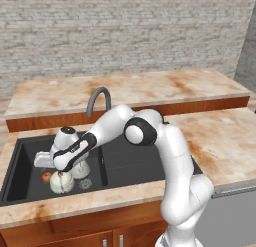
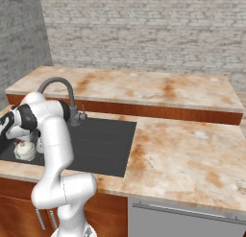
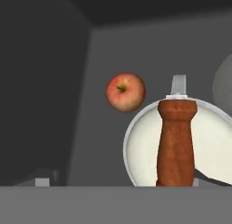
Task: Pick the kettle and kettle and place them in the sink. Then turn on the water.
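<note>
Two kettles sit in the basin at the left of the sink [image 1: 120, 166], a matte black single basin with a flat drainboard on the right, set into the marbled orange-tan surface [image 1: 220, 141]. One kettle, the kettle with the reddish-brown handle [image 1: 62, 183], stands at the near side of that basin floor; in the hand view it is seen from above, its whitish round body crossed by the brown handle [image 3: 176, 143]. The second kettle [image 1: 80, 168] stands just beside it, a little farther in and to the right, largely hidden by the robot's hand, so its handle cannot be made out. A small red apple [image 1: 46, 177] lies on the basin floor just left of the near kettle, apart from it in the hand view [image 3: 125, 92]. The fingers [image 1: 59, 172] hang directly above the brown-handled kettle, spread wide and grasping nothing. A grey gooseneck tap [image 1: 98, 100] arches up behind the sink at its far edge, also clear in the right base view [image 2: 60, 94]. Behind the sink a raised ledge of the same stone runs along the brick wall [image 1: 125, 31].
</note>
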### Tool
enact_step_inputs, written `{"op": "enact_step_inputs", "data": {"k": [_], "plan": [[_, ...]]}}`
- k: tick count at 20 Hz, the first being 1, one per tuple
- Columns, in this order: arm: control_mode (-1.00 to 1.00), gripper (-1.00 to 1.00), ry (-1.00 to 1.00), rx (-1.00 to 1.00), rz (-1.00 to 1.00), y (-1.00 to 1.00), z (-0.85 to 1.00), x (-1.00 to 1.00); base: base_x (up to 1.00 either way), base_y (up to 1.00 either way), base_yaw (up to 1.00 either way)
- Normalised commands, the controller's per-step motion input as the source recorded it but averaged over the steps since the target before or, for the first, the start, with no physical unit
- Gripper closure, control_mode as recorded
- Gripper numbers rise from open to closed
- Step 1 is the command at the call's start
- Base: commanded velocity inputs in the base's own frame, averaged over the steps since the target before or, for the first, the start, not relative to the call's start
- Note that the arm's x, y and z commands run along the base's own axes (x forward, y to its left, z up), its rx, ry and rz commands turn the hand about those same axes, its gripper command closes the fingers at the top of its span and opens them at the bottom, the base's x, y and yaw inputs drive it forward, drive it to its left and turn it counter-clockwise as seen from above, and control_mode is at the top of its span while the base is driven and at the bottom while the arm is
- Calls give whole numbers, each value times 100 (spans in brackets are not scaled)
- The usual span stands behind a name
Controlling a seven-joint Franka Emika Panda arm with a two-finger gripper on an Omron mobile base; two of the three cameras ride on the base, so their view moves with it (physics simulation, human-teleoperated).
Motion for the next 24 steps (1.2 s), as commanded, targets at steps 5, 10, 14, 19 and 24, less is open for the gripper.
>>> {"op": "enact_step_inputs", "data": {"k": [5,10,14,19,24], "plan": [[-100,-100,0,-1,0,-50,17,-20,0,0,0],[-100,-100,0,-1,0,-35,27,-23,0,0,0],[-100,-100,0,-6,0,-13,9,-8,0,0,0],[-100,-100,-1,-15,0,-20,-22,0,0,0,0],[-100,-100,-4,-14,0,-32,-31,0,0,0,0]]}}
